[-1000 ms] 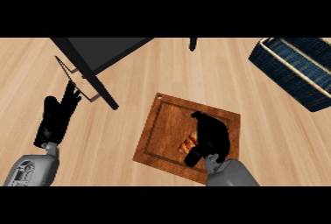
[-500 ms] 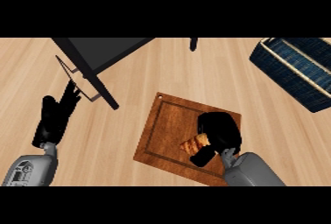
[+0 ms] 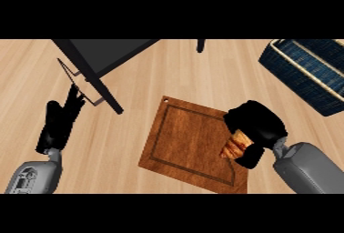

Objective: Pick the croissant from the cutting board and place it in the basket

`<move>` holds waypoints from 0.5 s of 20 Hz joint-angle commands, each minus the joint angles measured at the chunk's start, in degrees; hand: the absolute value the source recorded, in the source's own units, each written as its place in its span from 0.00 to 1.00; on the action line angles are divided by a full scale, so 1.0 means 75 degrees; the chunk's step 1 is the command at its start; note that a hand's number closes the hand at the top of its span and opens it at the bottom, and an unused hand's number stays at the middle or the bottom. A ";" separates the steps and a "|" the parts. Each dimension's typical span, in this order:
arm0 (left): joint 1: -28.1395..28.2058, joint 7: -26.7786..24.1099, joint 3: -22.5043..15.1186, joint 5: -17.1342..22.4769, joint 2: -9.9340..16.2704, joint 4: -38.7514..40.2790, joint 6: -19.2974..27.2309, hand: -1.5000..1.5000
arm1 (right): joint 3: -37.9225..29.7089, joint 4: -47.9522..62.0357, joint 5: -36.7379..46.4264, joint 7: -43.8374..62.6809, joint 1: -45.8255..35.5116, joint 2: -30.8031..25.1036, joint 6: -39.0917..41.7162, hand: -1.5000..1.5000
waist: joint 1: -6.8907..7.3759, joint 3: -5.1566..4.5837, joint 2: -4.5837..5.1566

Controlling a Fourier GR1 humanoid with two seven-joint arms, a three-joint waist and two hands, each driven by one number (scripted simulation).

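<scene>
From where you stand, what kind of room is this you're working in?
Most likely a kitchen counter. The top is pale wood, a wooden cutting board lies on it, and my right hand is curled round a croissant there. A dark blue basket sits at the far right.

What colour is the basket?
Dark blue with a tan rim, the basket shows in the head view.

croissant (image 3: 236, 146) over the cutting board's (image 3: 184, 141) right edge under the right hand (image 3: 255, 123); basket (image 3: 309, 73) far right, left hand (image 3: 57, 125) at left.
</scene>
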 commanded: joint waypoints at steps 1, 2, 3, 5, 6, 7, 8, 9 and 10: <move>0.0013 -0.0443 0.0035 0.0001 -0.0060 0.0107 -0.0085 0.50 | -0.0493 -0.0409 0.0002 -0.1176 0.0110 -0.0640 -0.0422 1.00 | -0.0063 0.0007 -0.0005; 0.0106 -0.0250 -0.0106 -0.0145 -0.0137 -0.0177 0.0035 0.50 | -0.0658 -0.0405 -0.0401 -0.0697 -0.0064 0.0140 -0.0104 1.00 | -0.0027 0.0007 -0.0008; 0.0068 -0.0077 -0.0164 -0.0163 -0.0121 -0.0361 0.0060 0.50 | -0.1263 -0.0994 -0.1471 -0.0676 -0.0061 -0.0135 0.0708 1.00 | -0.0108 0.0006 -0.0042; -0.0159 -0.0038 0.0005 -0.0050 -0.0064 0.0020 -0.0033 0.50 | -0.1658 -0.1192 -0.1946 -0.0651 0.0196 -0.0015 0.0760 1.00 | -0.0155 0.0005 -0.0024; 0.0073 -0.0064 0.0109 -0.0075 0.0095 -0.0214 -0.0002 0.50 | -0.1886 -0.1549 -0.2335 -0.0515 0.0356 0.0069 0.0892 1.00 | -0.0165 0.0005 -0.0047; -0.0141 0.0249 0.0084 0.0064 -0.0011 -0.0277 -0.0053 0.50 | -0.2056 -0.1754 -0.2722 -0.0305 0.0361 0.0262 0.1109 1.00 | -0.0200 0.0005 -0.0055; 0.0075 0.0037 -0.0117 -0.0079 -0.0209 -0.0238 0.0047 0.50 | -0.2479 -0.1970 -0.3153 -0.0258 0.0060 0.0357 0.1184 1.00 | -0.0212 0.0002 -0.0061; 0.0180 -0.0352 0.0207 -0.0008 0.0145 -0.0062 -0.0085 0.50 | -0.2861 -0.2371 -0.3517 -0.0274 0.0336 0.0076 0.1355 1.00 | -0.0276 -0.0001 -0.0066; 0.0137 -0.0022 0.0088 0.0027 0.0043 -0.0252 -0.0098 0.50 | -0.2902 -0.2616 -0.3977 0.0252 0.0332 0.0662 0.1406 1.00 | -0.0313 -0.0001 -0.0101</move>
